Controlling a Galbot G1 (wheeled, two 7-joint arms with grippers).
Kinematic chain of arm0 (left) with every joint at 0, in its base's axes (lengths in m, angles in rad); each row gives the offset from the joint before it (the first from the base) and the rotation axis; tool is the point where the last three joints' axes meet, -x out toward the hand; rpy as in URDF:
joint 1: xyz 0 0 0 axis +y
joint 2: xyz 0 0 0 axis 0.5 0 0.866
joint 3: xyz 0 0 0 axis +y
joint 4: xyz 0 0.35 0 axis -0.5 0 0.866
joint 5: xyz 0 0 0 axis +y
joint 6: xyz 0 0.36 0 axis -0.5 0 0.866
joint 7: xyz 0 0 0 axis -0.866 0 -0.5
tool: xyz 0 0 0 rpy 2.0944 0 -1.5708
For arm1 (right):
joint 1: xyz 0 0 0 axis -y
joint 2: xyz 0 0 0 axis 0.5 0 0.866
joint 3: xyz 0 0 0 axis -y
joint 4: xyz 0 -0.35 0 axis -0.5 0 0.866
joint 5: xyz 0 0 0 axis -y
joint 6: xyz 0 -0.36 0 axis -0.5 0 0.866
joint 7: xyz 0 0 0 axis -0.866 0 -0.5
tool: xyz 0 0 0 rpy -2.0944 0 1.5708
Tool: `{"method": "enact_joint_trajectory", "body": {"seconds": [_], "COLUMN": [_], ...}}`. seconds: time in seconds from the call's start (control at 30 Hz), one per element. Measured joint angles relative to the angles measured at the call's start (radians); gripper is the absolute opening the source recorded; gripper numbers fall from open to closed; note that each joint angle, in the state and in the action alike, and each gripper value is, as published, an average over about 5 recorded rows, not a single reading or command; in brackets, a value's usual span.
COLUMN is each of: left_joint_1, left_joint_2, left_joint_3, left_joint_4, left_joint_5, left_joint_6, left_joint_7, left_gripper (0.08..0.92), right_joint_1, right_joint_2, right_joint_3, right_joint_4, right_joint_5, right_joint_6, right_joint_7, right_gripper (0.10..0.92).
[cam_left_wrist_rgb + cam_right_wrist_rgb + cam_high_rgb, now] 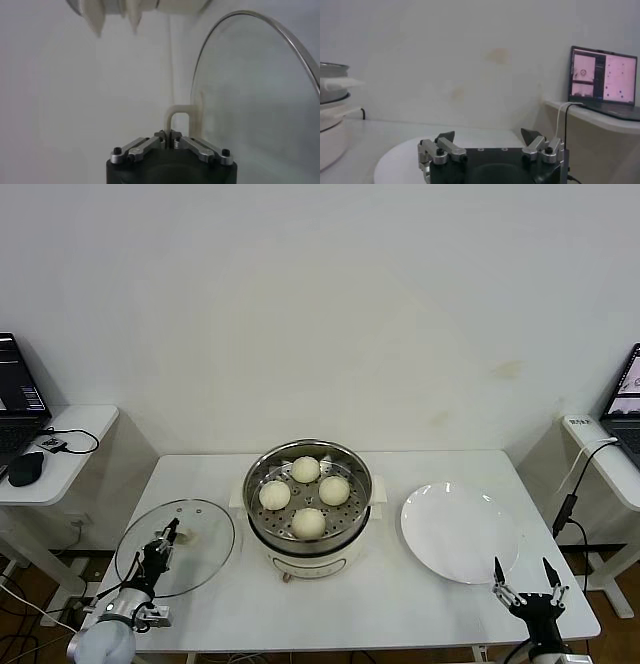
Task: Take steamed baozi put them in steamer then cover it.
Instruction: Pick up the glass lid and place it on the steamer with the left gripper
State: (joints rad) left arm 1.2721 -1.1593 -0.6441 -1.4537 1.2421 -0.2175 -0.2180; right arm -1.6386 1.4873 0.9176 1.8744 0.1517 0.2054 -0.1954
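Head view is showing the left tool (163, 546) clenching the cream handle (186, 534) of the glass lid (176, 560), which is being held above the table (420, 604) well to the left of the steamer (308, 509). The left wrist view is confirming the grip: the two fingers are meeting on the thin handle loop (178, 116), with the glass lid (260, 95) rising beside it.

The main risk is sitting in that pinch. The handle is narrow and smooth and the lid is wide and heavy-looking for such a small purchase, so it is likely to be swinging or twisting in the grasp, and a slip would be dropping glass onto the table or against the steel rim. A tilted lid could also be catching the steamer's edge or pressing on a bun instead of seating flat. The steamer's side handles are another thing the lid rim could be snagging on the way across.

As for contents, the steamer is holding all four steamed baozi (308, 522) on its perforated tray, spread apart and none stacked, so loading appears finished and only covering seems to be remaining. The white plate (460, 532) to the right of the steamer is lying bare.

The right tool (529, 582) is waiting released, fingers spread, at the near right corner of the table by the plate.
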Motion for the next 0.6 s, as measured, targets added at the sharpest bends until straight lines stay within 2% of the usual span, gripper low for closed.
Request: {"method": "enact_joint_trajectory", "body": {"seconds": [0.23,0.6], "left_joint_1": [0.085,0.182], "left_joint_2": [0.013,0.031], "left_joint_3": [-0.047,-0.066], "left_joint_4": [-0.147,-0.412], "left_joint_5": [-0.035,-0.126], "left_joint_6": [0.072,0.224], "left_joint_7": [0.016,0.128], "left_gripper": [0.123,0.123], "right_joint_1": [0.000,-0.018], "right_joint_2": [-0.003,0.004], "right_joint_3": [-0.011,-0.042], "right_joint_4": [0.001,0.015], "right_joint_5": [-0.010,-0.066], "right_joint_6": [0.004,0.021], "right_joint_7": [0.000,0.023], "right_gripper": [0.823,0.823]}}
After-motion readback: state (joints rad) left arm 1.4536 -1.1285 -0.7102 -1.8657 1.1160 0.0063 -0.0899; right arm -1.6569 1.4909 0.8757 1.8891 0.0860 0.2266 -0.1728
